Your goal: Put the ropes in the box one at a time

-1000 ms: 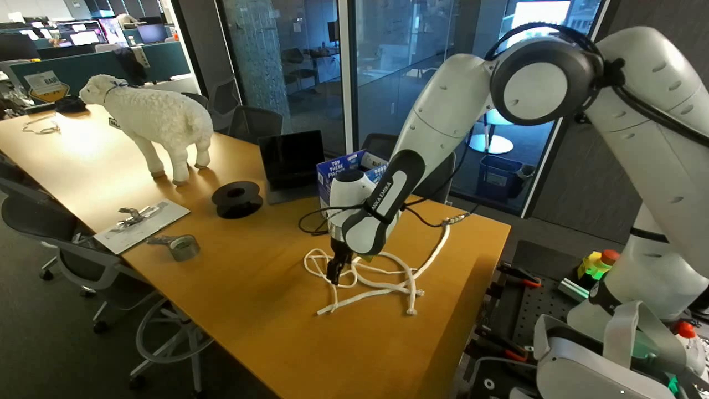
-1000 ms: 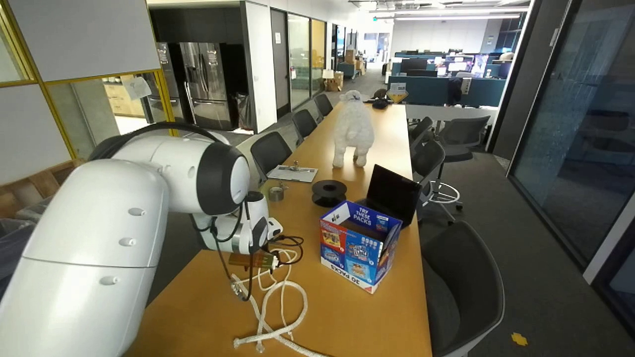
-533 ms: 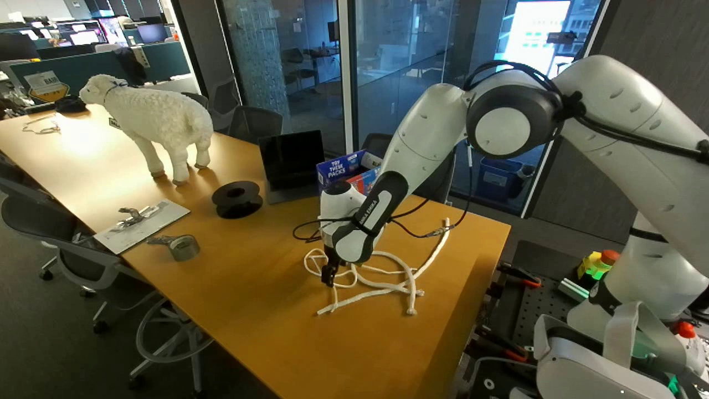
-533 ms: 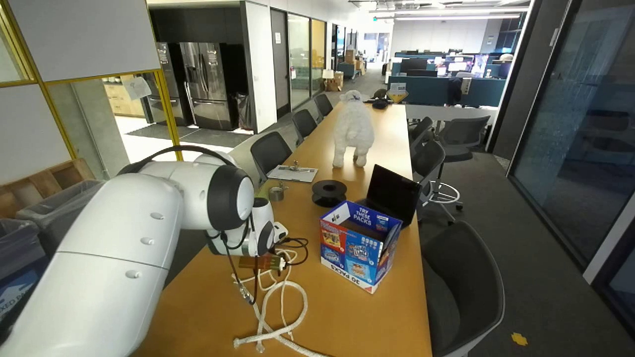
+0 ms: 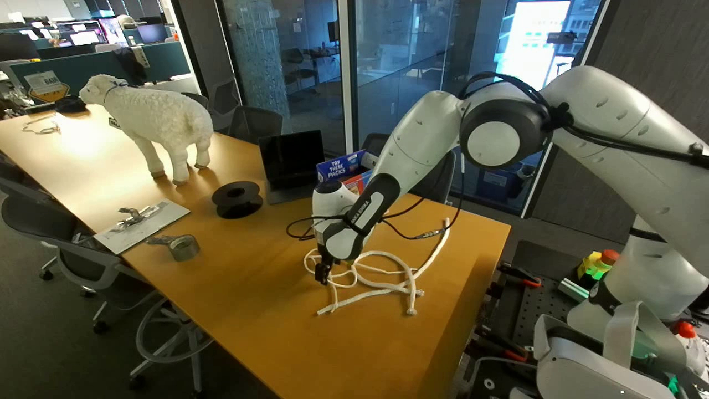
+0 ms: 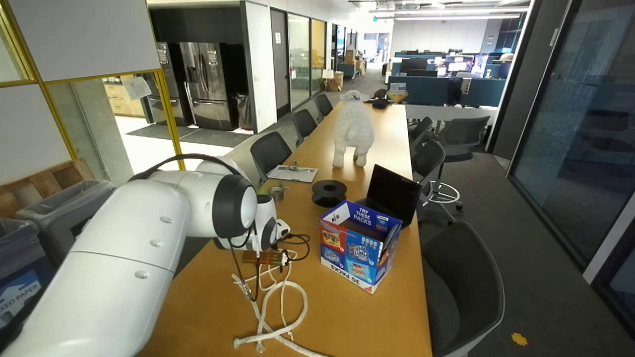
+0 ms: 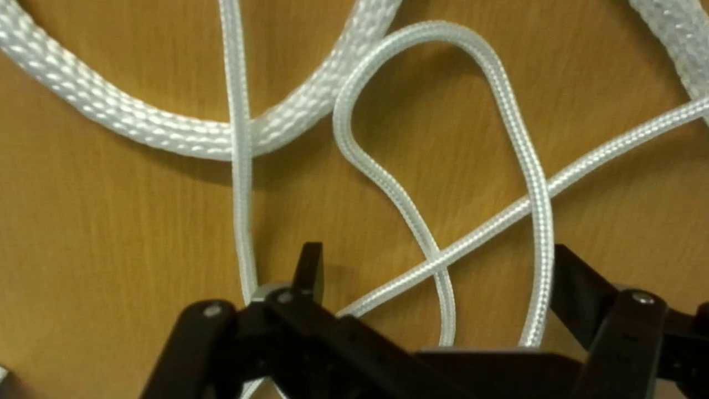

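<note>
Cream-white ropes lie tangled on the table in both exterior views: a thick one and a thinner looped one. In the wrist view the thick rope curves at upper left, with the thin rope crossing over it. My gripper is low over the thin rope's loops. In the wrist view my gripper is open, with strands of the thin rope between and under its fingers, not clamped. The open-topped blue box stands beside the ropes, partly hidden by my arm in an exterior view.
An open black laptop stands beside the box. A dark spool, a tape roll, a clipboard and a white toy sheep are farther along the table. Black cables hang from my arm.
My arm has lowered and reached farther along the table, and my gripper has shifted slightly left over the thin rope in an exterior view. The ropes and box have not moved.
</note>
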Controlling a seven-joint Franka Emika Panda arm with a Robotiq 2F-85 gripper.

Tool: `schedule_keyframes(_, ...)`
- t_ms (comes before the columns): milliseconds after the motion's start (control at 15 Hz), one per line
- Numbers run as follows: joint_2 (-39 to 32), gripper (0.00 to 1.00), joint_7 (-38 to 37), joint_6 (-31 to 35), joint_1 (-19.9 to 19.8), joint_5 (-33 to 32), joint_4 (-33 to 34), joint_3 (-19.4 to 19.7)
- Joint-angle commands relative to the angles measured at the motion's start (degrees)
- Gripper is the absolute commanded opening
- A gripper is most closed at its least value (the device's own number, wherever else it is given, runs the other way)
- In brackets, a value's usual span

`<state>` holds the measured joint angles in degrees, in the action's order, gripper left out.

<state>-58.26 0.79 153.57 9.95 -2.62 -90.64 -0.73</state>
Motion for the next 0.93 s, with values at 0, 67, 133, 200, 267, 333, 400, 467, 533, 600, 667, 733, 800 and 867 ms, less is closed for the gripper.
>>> schedule_keyframes(0,-2.77,1.0,-0.74,-2.23,-0.25,-0.41,4.6,-0.35)
schedule_keyframes(67,-3.05,1.0,-0.57,-2.59,-0.39,-0.33,4.99,-0.54)
schedule_keyframes(133,-3.36,1.0,-0.63,-2.97,-0.34,-0.34,5.41,-0.51)
schedule_keyframes(200,-3.68,1.0,-0.69,-3.26,-0.31,-0.34,5.86,-0.48)
schedule_keyframes(267,-3.96,1.0,-0.92,-3.34,-0.24,-0.33,6.22,-0.34)
schedule_keyframes(333,-4.19,0.75,-1.12,-3.07,-0.33,-0.16,6.37,-0.39)
schedule_keyframes(400,-4.35,0.74,-1.16,-3.19,-0.32,-0.18,6.63,-0.34)
schedule_keyframes(467,-4.48,0.65,-1.26,-3.31,-0.35,-0.17,6.88,-0.31)
schedule_keyframes(533,-4.38,0.59,-1.43,-3.6,-0.29,-0.2,7.05,-0.22)
schedule_keyframes(600,-4.31,0.5,-1.53,-3.93,-0.25,-0.25,7.24,-0.18)
schedule_keyframes(667,-4.18,0.43,-1.6,-4.34,-0.2,-0.33,7.36,-0.12)
schedule_keyframes(733,-4.12,0.36,-1.64,-4.89,-0.17,-0.37,7.61,-0.1)
schedule_keyframes(800,-4.04,0.27,-1.63,-5.46,-0.14,-0.45,7.81,-0.07)
schedule_keyframes(867,-3.97,0.21,-1.75,-6.01,-0.05,-0.54,8.0,0.06)
